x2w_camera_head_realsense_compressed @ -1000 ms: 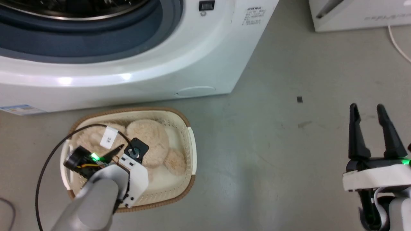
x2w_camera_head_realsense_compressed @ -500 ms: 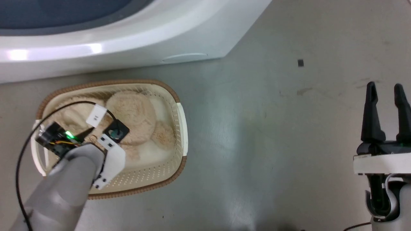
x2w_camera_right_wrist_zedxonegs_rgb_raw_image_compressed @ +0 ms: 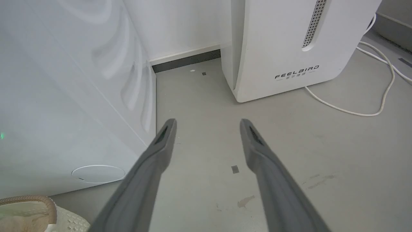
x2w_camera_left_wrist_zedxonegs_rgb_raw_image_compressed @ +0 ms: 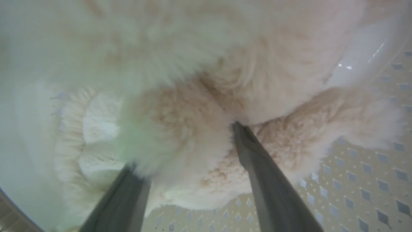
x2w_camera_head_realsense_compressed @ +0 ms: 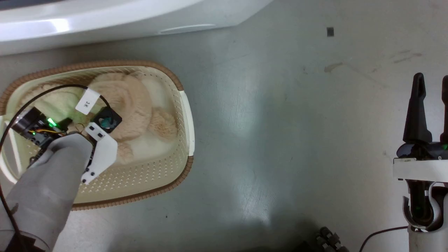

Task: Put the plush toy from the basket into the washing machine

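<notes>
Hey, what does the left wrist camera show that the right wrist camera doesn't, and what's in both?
Left wrist view: the left gripper open, its fingers sunk into the plush toy's fur with a fold of it between them, and the basket's perforated wall alongside.
Right wrist view: the right gripper open over the floor, the washing machine's side, the FEELBIRD appliance and a white cable.
Shared: two spread dark fingers, and the basket, whose brown rim sits in the right wrist view's lower-left corner.
</notes>
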Available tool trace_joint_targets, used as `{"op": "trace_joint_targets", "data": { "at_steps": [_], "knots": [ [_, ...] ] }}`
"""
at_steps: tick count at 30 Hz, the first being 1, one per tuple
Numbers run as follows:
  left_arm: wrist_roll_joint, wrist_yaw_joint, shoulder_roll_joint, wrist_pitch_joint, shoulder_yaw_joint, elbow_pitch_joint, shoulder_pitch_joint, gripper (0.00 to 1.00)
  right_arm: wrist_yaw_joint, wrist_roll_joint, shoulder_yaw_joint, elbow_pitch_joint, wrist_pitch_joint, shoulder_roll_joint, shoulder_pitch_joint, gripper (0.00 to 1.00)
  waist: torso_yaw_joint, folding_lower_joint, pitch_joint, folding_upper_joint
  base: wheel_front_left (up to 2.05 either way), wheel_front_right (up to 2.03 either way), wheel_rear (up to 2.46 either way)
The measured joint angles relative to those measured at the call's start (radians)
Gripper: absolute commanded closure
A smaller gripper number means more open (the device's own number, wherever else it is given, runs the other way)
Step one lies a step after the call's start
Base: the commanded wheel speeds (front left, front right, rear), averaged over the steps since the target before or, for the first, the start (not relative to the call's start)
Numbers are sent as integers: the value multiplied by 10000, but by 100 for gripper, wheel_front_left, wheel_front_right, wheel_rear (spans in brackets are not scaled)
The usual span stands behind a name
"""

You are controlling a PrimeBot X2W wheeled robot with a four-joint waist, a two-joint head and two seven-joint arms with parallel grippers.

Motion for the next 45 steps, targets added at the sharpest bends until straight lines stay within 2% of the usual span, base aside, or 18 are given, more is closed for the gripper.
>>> {"op": "trace_joint_targets", "data": {
  "at_steps": [4,5,6,7,15,20,31,45],
  "knots": [
    [-4,75,134,-10,-276,380,-294,0,0,190,-13,27,-90,0,-158,0,-107,0,293,0,0,0,0],
    [-12,75,165,-10,-341,470,-378,33,0,240,-27,29,-105,0,-204,0,-128,0,366,0,0,0,0],
    [-6,82,192,-67,-443,568,-476,80,0,257,-40,29,-136,0,-235,0,-146,0,437,0,0,0,0],
    [2,84,209,-159,-539,667,-567,100,0,278,-54,35,-144,0,-265,0,-160,0,509,0,0,0,0],
    [-75,71,280,-399,-1124,1386,-1212,100,0,506,-184,203,-309,0,-548,0,-244,0,982,0,0,0,0],
    [-251,-19,341,-495,-1346,1722,-1366,100,0,562,-255,389,-395,0,-587,0,-304,0,907,0,0,0,0],
    [-704,-111,36,-1076,-1404,1893,-392,100,0,477,-407,1229,-397,0,-295,0,-138,-1,-453,0,0,0,0],
    [-1432,-111,-709,-2688,-1300,1929,565,100,0,84,-821,2265,-397,-2,728,0,464,-1,-2552,0,0,0,0]
  ]
}}
